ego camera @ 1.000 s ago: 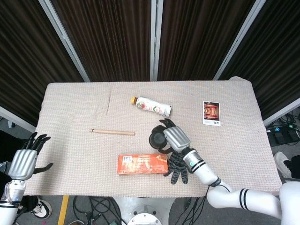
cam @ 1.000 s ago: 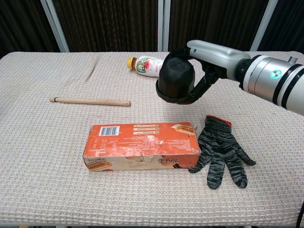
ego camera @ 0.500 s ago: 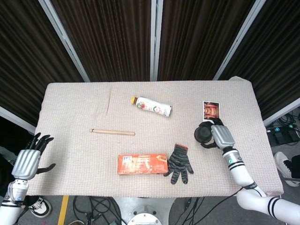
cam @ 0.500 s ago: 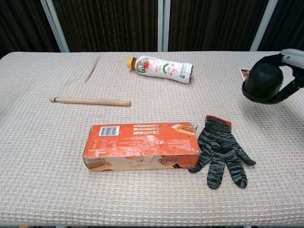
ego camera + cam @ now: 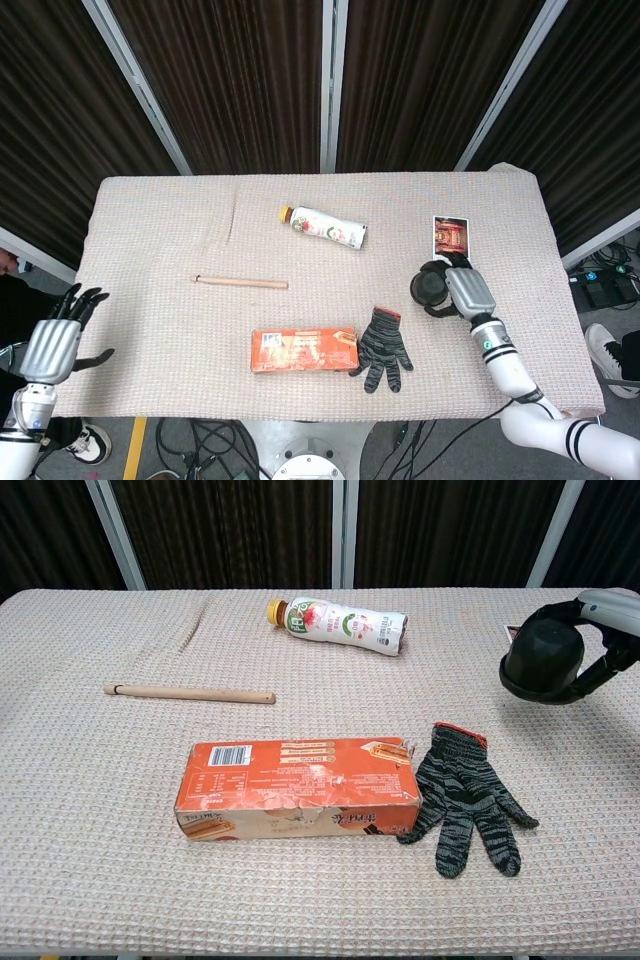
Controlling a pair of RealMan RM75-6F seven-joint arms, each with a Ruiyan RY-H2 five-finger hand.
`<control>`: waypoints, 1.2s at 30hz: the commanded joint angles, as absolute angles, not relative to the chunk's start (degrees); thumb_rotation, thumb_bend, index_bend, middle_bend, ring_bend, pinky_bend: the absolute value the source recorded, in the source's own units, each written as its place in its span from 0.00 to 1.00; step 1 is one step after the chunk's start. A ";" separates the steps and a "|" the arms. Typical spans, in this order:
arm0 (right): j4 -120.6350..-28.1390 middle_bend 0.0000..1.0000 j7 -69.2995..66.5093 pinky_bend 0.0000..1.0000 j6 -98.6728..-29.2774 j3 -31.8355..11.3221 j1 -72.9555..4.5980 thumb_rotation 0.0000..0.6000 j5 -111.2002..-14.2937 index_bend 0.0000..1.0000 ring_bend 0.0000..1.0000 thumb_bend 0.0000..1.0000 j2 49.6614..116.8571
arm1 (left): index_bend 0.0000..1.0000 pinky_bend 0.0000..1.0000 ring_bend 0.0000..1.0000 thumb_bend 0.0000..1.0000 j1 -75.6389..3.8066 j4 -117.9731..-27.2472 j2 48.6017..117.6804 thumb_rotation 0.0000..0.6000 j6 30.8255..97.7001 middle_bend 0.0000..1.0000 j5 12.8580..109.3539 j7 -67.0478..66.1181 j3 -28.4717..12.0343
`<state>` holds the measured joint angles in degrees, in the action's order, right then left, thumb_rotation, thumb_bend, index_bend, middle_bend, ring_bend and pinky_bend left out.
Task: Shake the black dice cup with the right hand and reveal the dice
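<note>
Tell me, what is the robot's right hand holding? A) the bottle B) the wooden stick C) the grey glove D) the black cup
D: the right hand wraps its fingers around the black dice cup at the table's right side, while the glove, stick and bottle all lie alone on the cloth.

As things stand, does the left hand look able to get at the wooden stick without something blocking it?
Probably yes. The left hand hangs open off the table's left edge, and bare cloth lies between it and the wooden stick. The orange box sits nearer the front, off that line. Whether the arm reaches that far is unclear.
</note>
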<state>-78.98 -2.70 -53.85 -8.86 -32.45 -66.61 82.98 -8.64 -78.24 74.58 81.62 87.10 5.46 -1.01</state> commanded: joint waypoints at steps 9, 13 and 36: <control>-75.34 0.47 -2.26 0.00 -54.06 -7.97 -32.33 1.00 -68.56 0.36 0.07 0.15 86.91 | 0.17 0.18 0.00 0.13 -9.10 -78.27 75.04 1.00 82.09 0.13 87.98 5.30 -1.15; -73.57 0.47 -2.94 0.00 -53.70 -7.84 -31.83 1.00 -68.29 0.36 0.07 0.15 87.24 | 0.17 0.18 0.00 0.13 -9.26 -78.06 75.26 1.00 81.71 0.13 87.95 5.21 -1.05; -69.68 0.19 -2.69 0.00 -49.50 -7.17 -32.05 1.00 -68.61 0.11 0.00 0.00 87.75 | 0.17 0.18 0.00 0.13 -8.85 -76.05 75.72 1.00 81.43 0.13 86.97 6.77 -0.94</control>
